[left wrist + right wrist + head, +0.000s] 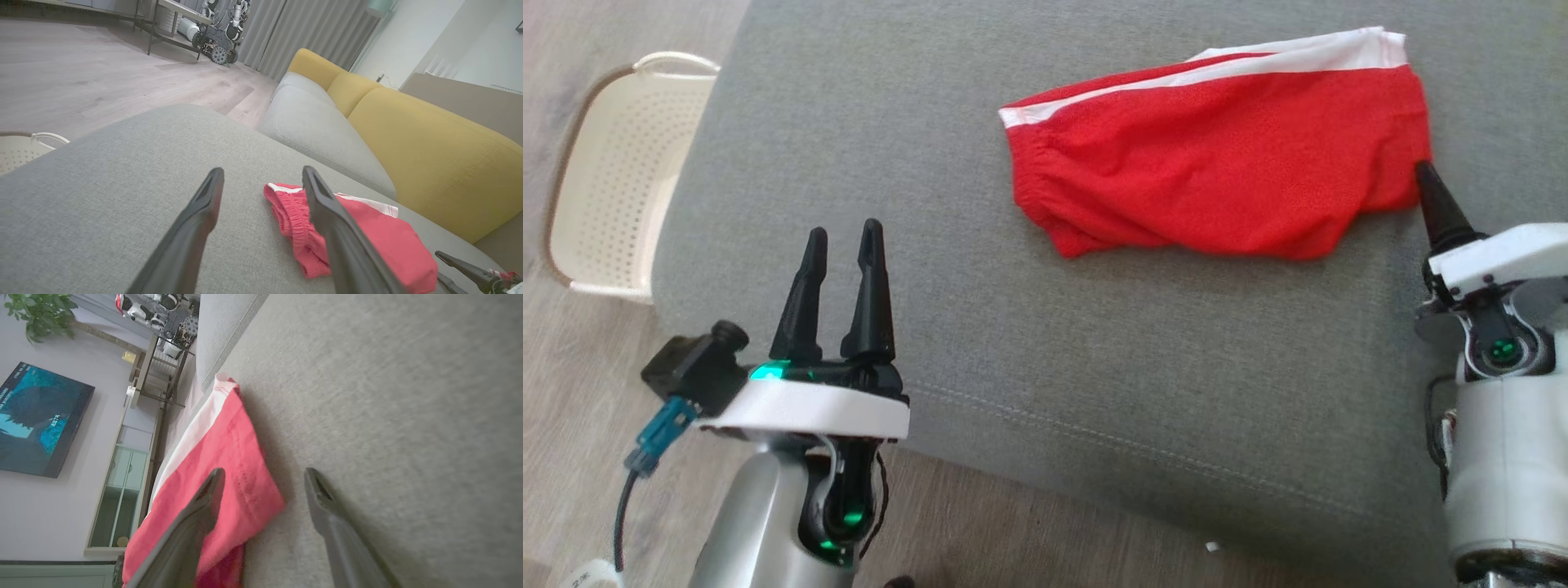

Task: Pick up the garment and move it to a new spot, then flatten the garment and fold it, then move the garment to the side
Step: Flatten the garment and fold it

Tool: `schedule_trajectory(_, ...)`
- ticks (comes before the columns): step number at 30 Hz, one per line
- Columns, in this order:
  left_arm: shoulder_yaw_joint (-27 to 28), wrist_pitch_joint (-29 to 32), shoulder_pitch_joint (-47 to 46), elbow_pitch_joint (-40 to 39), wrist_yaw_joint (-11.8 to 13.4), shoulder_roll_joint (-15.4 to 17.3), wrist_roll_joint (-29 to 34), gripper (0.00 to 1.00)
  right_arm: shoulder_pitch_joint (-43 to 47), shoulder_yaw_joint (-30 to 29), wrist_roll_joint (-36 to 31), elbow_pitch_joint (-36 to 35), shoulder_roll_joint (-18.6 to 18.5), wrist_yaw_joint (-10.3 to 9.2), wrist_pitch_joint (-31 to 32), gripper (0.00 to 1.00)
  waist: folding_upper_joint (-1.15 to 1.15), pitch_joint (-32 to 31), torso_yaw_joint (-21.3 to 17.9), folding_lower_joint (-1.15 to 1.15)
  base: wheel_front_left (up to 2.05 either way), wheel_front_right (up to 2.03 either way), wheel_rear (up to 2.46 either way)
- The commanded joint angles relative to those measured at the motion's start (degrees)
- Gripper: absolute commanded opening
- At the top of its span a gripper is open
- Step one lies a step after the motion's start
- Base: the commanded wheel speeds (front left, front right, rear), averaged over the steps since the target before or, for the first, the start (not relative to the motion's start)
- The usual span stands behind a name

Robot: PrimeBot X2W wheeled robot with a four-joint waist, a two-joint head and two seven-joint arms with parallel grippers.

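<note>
Left claw [845, 229], nearest the head camera, stands spread wide and empty over the front of the grey cushion [931, 122], well apart from the garment [1217, 171]. That red, white-banded garment lies on the cushion's far right part. At its right corner the right claw [264, 473] is spread, gripping nothing: one finger before the cloth, one over bare cushion. Left wrist view adds a yellow backrest [408, 143]; head view, a pale basket [613, 171].
</note>
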Motion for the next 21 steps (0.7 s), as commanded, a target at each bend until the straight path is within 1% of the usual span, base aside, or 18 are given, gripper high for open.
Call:
schedule_trajectory(1, 1.77, -0.3, -1.62, -2.16, 0.2, 0.45, -0.37, 1.0, -0.86, 2.45, -0.05, 0.53, 2.0, 0.29, 1.07, 1.0, 0.0, -0.07, 0.28, 0.0, 0.0, 0.0, 0.0)
schedule_trajectory(5, 1.8, -0.3, -1.32, -2.13, 0.29, 0.45, -0.3, 1.0, -1.58, 3.5, -2.48, 2.19, 2.01, 0.29, 1.81, 1.0, 0.0, -0.33, 0.52, 0.0, 0.0, 0.0, 0.0)
schedule_trajectory(10, 1.1, -0.3, -1.62, -2.41, 0.48, 0.45, -0.25, 1.0, -3.37, 3.7, -3.94, 4.6, 2.02, 0.29, 2.77, 1.0, 0.0, 0.1, 0.84, 0.0, 0.0, 0.0, 0.0)
schedule_trajectory(14, 0.42, -0.3, -2.16, -2.81, 0.61, 0.45, -0.59, 1.0, -5.64, 2.51, -5.25, 6.7, 2.02, 0.29, 3.15, 1.0, 0.0, 1.16, 1.39, 0.0, 0.0, 0.0, 0.0)
schedule_trajectory(21, -0.13, -0.3, -2.8, -2.77, 0.87, 0.45, -1.06, 1.0, -9.26, 0.32, -9.74, 9.65, 2.02, 0.29, 3.43, 1.0, 0.0, 2.54, 2.62, 0.0, 0.0, 0.0, 0.0)
